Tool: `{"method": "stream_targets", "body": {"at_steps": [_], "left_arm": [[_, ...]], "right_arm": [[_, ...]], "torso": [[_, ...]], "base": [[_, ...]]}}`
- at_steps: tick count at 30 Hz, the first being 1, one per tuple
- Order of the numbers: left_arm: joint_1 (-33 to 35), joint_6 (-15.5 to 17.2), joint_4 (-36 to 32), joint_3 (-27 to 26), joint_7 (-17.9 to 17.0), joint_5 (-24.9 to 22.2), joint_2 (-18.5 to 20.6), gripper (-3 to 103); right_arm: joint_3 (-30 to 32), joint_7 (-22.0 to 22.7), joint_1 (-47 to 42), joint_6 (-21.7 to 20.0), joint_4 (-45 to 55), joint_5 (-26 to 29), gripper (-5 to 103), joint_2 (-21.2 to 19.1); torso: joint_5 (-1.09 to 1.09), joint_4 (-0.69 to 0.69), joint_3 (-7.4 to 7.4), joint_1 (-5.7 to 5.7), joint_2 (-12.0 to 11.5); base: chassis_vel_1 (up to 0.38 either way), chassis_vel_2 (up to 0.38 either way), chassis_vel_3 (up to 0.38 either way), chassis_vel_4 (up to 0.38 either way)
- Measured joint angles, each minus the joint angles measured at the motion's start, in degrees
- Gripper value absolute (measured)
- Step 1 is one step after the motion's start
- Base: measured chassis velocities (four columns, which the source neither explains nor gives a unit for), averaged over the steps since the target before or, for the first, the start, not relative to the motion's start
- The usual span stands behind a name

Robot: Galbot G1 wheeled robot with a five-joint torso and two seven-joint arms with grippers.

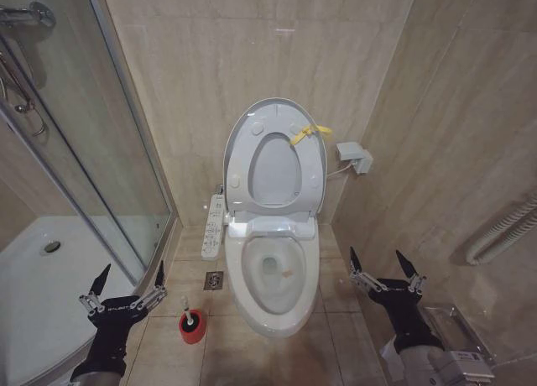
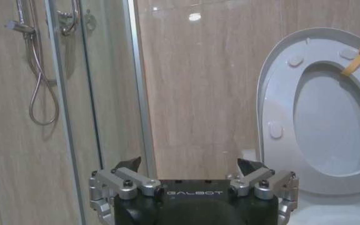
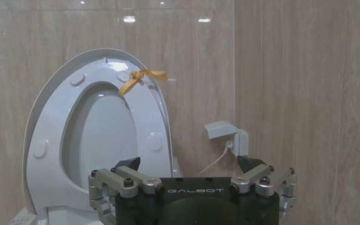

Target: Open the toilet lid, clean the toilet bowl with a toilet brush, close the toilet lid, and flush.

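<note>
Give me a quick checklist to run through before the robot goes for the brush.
1. Lid raised against the wall: ok.
2. Bowl exposed, nothing across it: ok.
3. Brush standing in its red holder, on the floor left of the bowl: ok.
4. Left gripper open and empty, near the brush: ok.
5. Right gripper open and empty, right of the bowl: ok.
6. Strap attached to the lid: ok.

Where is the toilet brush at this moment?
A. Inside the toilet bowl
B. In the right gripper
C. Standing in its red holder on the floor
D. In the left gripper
C: the toilet brush stands in the red holder on the floor, beside the toilet bowl, and both grippers are empty.
</note>
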Motion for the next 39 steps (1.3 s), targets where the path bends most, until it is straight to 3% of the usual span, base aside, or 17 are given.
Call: {"method": "stream_targets", "body": {"at_steps": [39], "left_arm": [[0.0, 0.0, 0.0, 0.0, 0.0, 0.0, 0.0, 100]], "right_arm": [[0.0, -0.01, 0.01, 0.01, -0.08, 0.02, 100, 0.0]], "torso": [[0.0, 0.0, 0.0, 0.0, 0.0]], "base": [[0.0, 0.0, 0.0, 0.0]]}}
